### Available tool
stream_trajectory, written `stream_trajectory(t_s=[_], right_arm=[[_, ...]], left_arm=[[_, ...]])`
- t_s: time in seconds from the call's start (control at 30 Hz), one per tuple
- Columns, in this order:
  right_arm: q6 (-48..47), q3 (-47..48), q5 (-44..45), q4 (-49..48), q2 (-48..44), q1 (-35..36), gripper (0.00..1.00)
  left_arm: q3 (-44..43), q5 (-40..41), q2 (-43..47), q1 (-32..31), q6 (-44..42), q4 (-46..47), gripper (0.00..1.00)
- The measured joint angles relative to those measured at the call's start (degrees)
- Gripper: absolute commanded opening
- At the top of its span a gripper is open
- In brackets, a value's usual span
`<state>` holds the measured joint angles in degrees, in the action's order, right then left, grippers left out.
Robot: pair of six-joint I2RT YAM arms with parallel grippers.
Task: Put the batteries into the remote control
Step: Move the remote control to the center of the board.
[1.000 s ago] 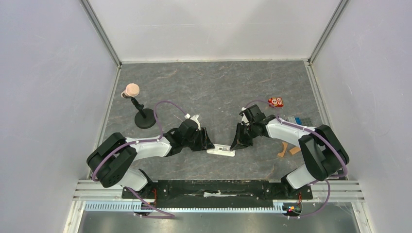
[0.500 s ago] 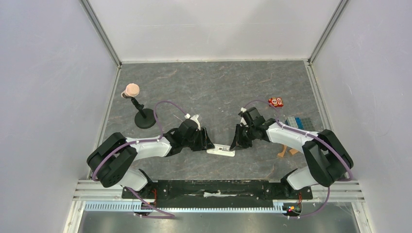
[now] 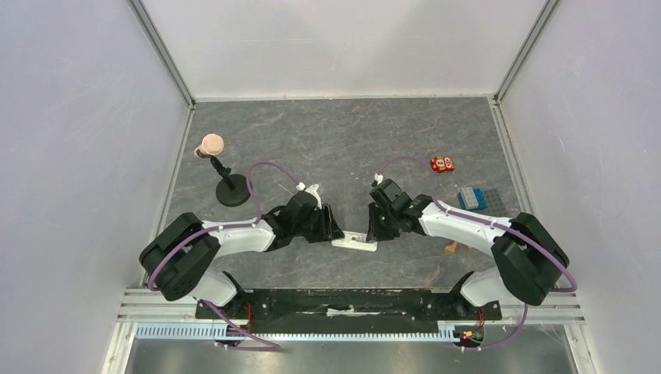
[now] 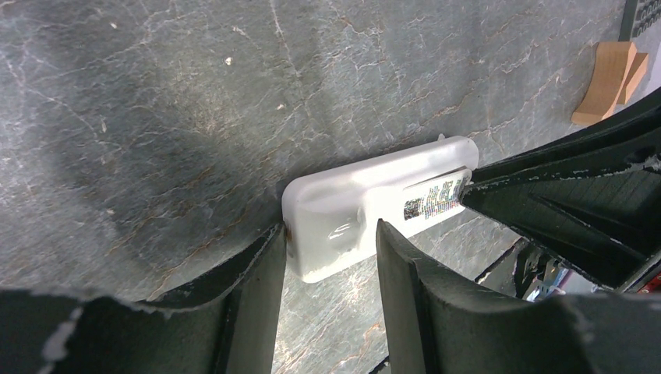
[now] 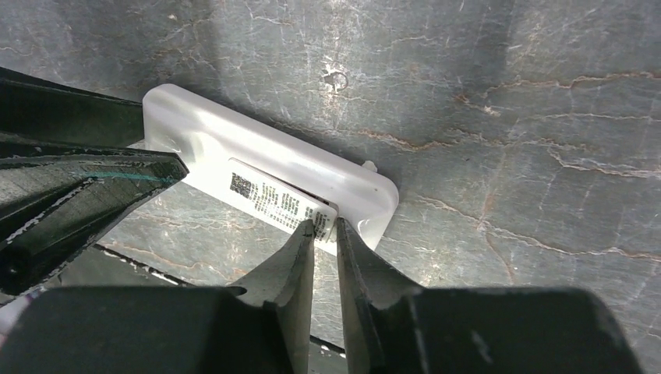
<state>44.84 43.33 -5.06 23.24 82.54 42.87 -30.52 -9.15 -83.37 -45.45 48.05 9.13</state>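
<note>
The remote control is a slim white bar lying back-up on the grey table between my two arms. In the left wrist view my left gripper holds the plain end of the remote, one finger at the short end and the other at a long side. In the right wrist view my right gripper is shut to a thin slit. Its tips rest on the edge of the labelled back panel near the remote's other end. From above, the left gripper and the right gripper meet at the remote. No battery is in view.
A small red block and a blue ridged box lie at the right. Tan wooden pieces sit partly under the right arm. A black stand with a pink ball stands at the left.
My right arm has shifted, uncovering more of the blue box, and its gripper has turned a little at the remote. The left arm and the remote have stayed put.
</note>
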Motion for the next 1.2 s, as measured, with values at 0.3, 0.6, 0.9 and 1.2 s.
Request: stream_trajectory(t_s=[0.3, 0.6, 0.9, 1.2], right_arm=[[0.7, 1.8, 4.9, 2.2, 0.5, 2.3, 0.22], [1.0, 4.0, 12.0, 4.7, 1.9, 6.6, 0.22], [1.0, 4.1, 19.6, 4.7, 1.9, 11.0, 0.28], [-0.3, 4.1, 22.9, 7.5, -0.9, 11.0, 0.56]], left_arm=[[0.2, 0.0, 0.1, 0.0, 0.0, 0.2, 0.53], [0.2, 0.0, 0.1, 0.0, 0.0, 0.2, 0.53], [0.2, 0.0, 0.1, 0.0, 0.0, 0.2, 0.53], [-0.9, 0.5, 0.6, -0.1, -0.3, -3.0, 0.56]])
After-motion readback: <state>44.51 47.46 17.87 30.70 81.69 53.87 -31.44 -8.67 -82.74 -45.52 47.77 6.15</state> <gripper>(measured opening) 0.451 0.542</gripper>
